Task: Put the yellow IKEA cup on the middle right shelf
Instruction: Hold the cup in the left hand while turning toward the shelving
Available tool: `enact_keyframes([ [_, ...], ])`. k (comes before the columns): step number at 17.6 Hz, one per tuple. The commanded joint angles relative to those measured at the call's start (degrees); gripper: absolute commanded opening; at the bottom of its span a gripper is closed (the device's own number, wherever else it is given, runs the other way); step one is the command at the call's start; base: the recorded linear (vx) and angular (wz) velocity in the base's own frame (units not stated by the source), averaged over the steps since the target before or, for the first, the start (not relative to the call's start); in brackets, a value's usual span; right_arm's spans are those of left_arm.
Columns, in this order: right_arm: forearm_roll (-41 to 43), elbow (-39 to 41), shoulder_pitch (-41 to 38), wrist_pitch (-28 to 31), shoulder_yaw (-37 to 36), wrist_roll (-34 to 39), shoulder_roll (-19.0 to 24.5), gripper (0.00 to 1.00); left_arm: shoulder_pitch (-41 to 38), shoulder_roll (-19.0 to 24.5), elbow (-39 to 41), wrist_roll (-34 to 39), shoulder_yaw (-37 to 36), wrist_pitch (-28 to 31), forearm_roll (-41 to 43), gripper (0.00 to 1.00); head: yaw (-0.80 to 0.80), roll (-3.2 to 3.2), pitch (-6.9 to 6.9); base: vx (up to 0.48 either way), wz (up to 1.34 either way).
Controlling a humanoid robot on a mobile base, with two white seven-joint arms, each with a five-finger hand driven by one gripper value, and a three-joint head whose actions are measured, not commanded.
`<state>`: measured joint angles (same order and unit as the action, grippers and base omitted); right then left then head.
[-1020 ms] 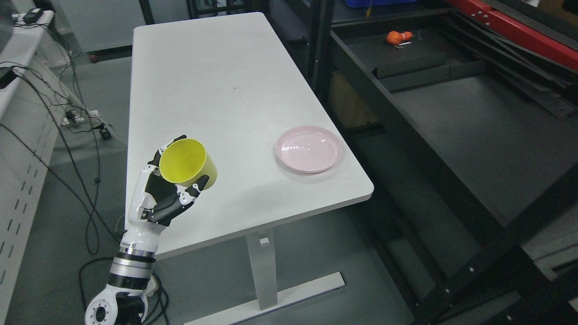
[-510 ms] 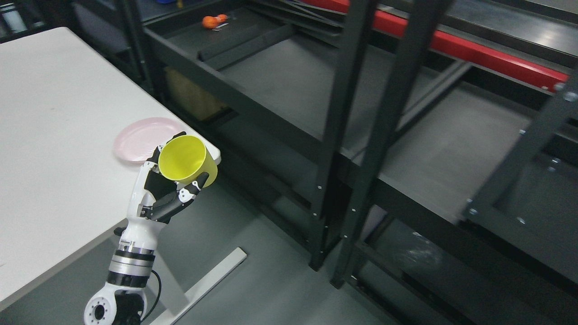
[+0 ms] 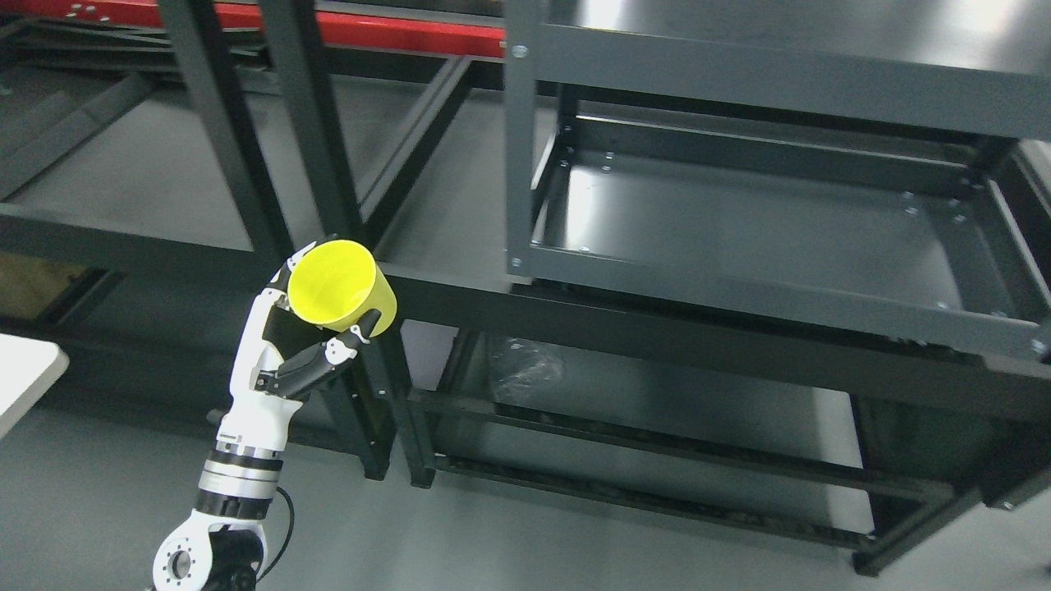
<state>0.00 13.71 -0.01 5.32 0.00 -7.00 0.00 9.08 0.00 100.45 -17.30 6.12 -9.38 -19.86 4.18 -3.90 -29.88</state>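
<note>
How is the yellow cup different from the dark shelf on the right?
The yellow cup is bright yellow; the right shelf is dark grey metal. The cup is round and tilted, its opening towards the camera; the shelf is flat and rectangular. The cup is held up in the left hand; the shelf sits fixed in its rack. The cup looks much smaller than the shelf. Both hold nothing.

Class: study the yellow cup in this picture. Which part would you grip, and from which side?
Grip the smooth side wall of the yellow cup, from below and behind, as the left hand does: the cup is tilted, no handle shows, and its open mouth stays clear.
</note>
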Motion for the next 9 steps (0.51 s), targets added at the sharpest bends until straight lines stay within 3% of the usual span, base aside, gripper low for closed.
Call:
enact_keyframes([
  [1, 1.41, 0.00, -0.78, 0.04, 0.97, 0.32, -1.00, 0.99, 0.85, 1.00, 0.18, -0.01, -0.40, -0.03, 0.00, 0.01, 0.00, 0.00, 0.00, -0.142, -0.80],
  [9, 1.41, 0.00, -0.78, 0.04, 0.97, 0.32, -1.00, 0.99, 1.73, 1.00, 0.18, -0.02, -0.49, -0.03, 0.00, 0.01, 0.00, 0.00, 0.01, -0.097, -0.52],
])
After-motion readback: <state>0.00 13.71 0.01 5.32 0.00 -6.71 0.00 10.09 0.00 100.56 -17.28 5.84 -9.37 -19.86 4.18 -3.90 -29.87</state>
